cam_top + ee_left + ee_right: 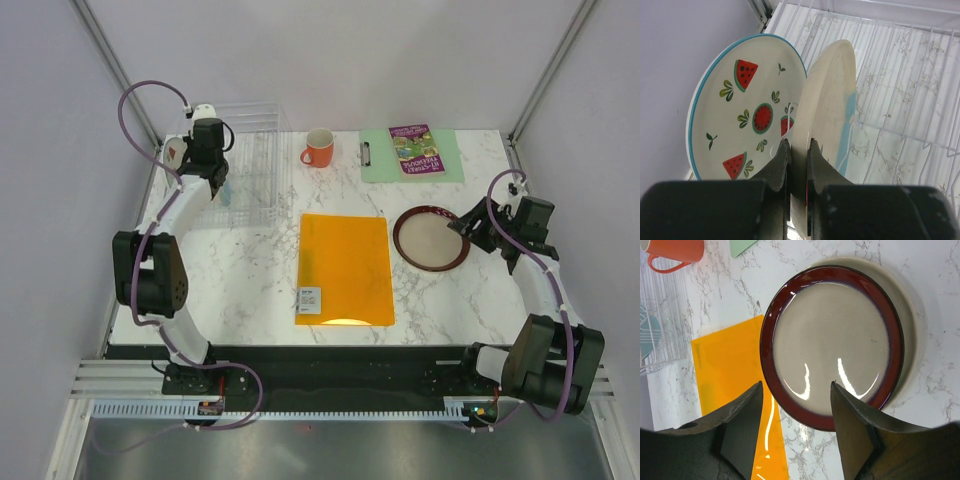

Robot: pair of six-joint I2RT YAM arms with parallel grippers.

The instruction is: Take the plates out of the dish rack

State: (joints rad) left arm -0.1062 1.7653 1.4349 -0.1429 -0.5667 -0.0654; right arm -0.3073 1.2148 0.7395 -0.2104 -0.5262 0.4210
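My left gripper (799, 145) is shut on the near rim of the cream-and-pale-blue plate (827, 100), which stands on edge in the clear dish rack (900, 90). The white plate with red fruit marks (740, 100) stands just behind it, to the left. In the top view the left gripper (216, 186) reaches into the rack (255, 150) at the back left. My right gripper (796, 383) is open and empty above the near rim of the beige plate with maroon rim (832, 340). That plate lies flat on a cream plate (910, 315) on the table's right side (432, 238).
An orange mug (319, 148) stands beside the rack. A green clipboard (412, 155) with a book on it lies at the back right. An orange folder (345, 268) lies flat mid-table, left of the stacked plates.
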